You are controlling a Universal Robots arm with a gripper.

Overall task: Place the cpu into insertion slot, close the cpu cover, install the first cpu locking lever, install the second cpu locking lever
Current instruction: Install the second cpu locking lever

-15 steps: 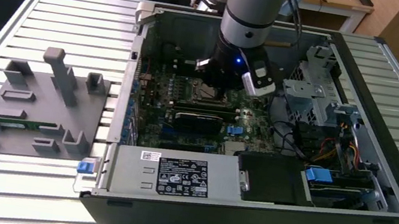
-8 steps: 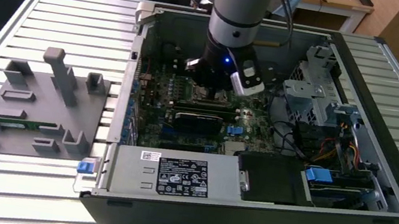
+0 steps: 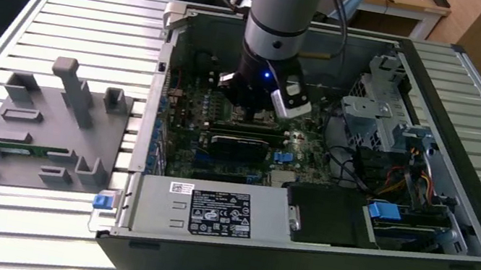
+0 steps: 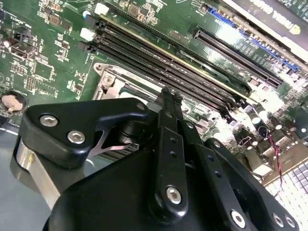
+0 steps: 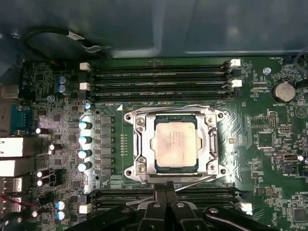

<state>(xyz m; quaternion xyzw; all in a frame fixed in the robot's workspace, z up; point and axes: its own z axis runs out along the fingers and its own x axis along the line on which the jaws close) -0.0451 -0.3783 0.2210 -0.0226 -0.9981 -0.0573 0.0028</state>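
Note:
The cpu [image 5: 175, 144], a square chip with a dull tan-silver top, lies flat in the socket on the green motherboard. The silvery cpu cover [image 5: 144, 144] is down around it, framing it. One wire locking lever [image 5: 178, 107] lies straight along the socket's side by the memory slots. The other lever [image 5: 199, 181] runs at a slant along the opposite side and passes under my fingertips. My gripper [image 5: 166, 186] is shut, its black fingers pressed together right at this slanted lever. In the exterior view the gripper [image 3: 259, 112] reaches down into the open case over the socket.
Black memory slots [image 5: 159, 77] flank the socket on two sides. The open computer case [image 3: 467, 180] walls in the board, with a drive cage [image 3: 376, 114] and cables at the exterior view's right. A grey fixture [image 3: 46, 124] sits on the slatted table.

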